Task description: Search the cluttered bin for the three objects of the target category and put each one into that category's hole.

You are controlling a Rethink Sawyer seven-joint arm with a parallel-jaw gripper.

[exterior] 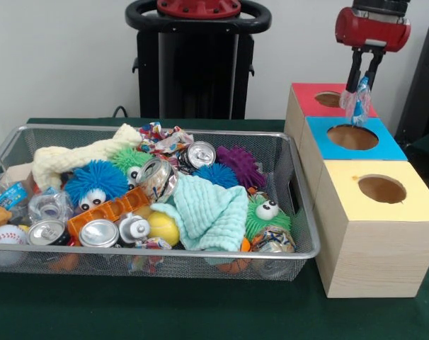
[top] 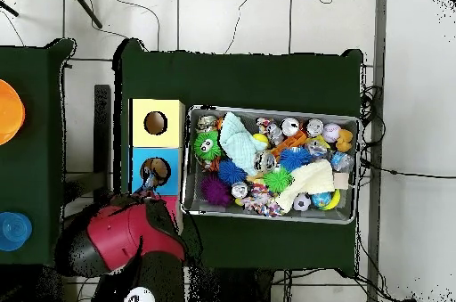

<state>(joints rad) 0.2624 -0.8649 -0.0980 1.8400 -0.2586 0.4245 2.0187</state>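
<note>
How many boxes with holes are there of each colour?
Red-topped box: 1
Blue-topped box: 1
Yellow-topped box: 1
Total: 3

Silver wire-mesh bin (exterior: 285, 249), pale raw-wood boxes (exterior: 370, 265) (matt painted tops), crinkly clear-plastic bottle (exterior: 357, 105).
</note>
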